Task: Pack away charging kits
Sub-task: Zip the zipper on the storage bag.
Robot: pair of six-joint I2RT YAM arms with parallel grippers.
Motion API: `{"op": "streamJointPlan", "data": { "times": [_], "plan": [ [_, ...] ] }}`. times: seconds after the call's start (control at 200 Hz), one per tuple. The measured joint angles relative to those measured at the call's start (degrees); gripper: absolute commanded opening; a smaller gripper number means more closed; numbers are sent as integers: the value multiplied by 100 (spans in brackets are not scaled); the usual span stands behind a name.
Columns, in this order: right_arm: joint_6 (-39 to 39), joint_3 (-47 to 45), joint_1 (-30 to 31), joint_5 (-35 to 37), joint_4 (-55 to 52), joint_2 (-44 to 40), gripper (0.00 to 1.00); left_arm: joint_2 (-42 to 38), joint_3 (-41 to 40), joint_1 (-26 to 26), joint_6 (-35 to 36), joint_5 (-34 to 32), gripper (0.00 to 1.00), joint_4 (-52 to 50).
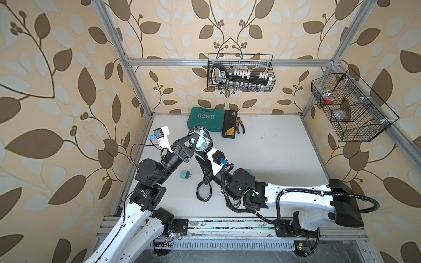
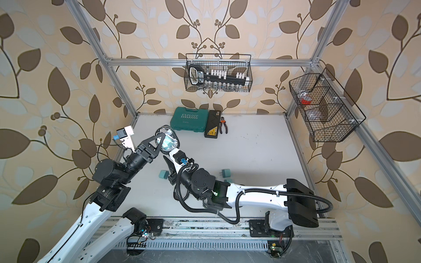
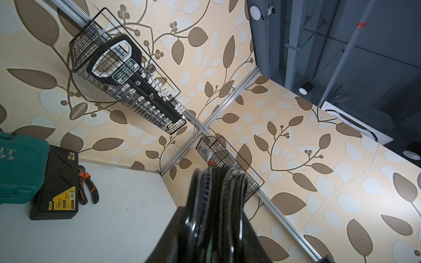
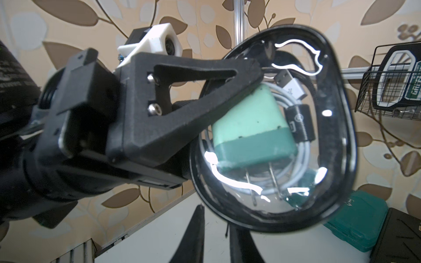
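the oval clear zip pouch (image 4: 328,141) is black-rimmed; inside it the cube plug adapter (image 4: 248,127) is two-tone teal, the coiled cable (image 4: 304,159) white.

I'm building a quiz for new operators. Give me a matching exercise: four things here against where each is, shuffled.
Things:
1 clear pouch
2 loose teal plug adapter
3 pliers
4 socket rack

Places:
A in the wire basket on the back wall
B on the table between the left arm and right arm
C held by the left gripper
D beside the black flat case

Pairs: 1-C; 2-B; 3-D; 4-A
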Motion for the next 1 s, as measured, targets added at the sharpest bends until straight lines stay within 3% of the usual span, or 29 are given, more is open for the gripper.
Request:
{"op": "streamJointPlan", "data": {
  "times": [0.14, 0.29, 0.525, 0.76, 1.0],
  "plan": [
    [136, 4, -44, -7, -33, 0, 14, -24, -17, 0, 0, -46, 0, -2],
    [256, 4, -59, 0, -42, 0, 0, -59, -24, 0, 0, -50, 0, -2],
    [343, -22, -105, -7, -101, -11, 0, -157, -155, 0, 7, -153, 0, -9],
    [490, -584, -533, -105, -125, -420, 0, -345, -302, 0, 31, -175, 0, -225],
    [162, -715, -575, -302, -208, -684, 0, -376, -310, -35, -2, -44, 0, -229]
  ]
}}
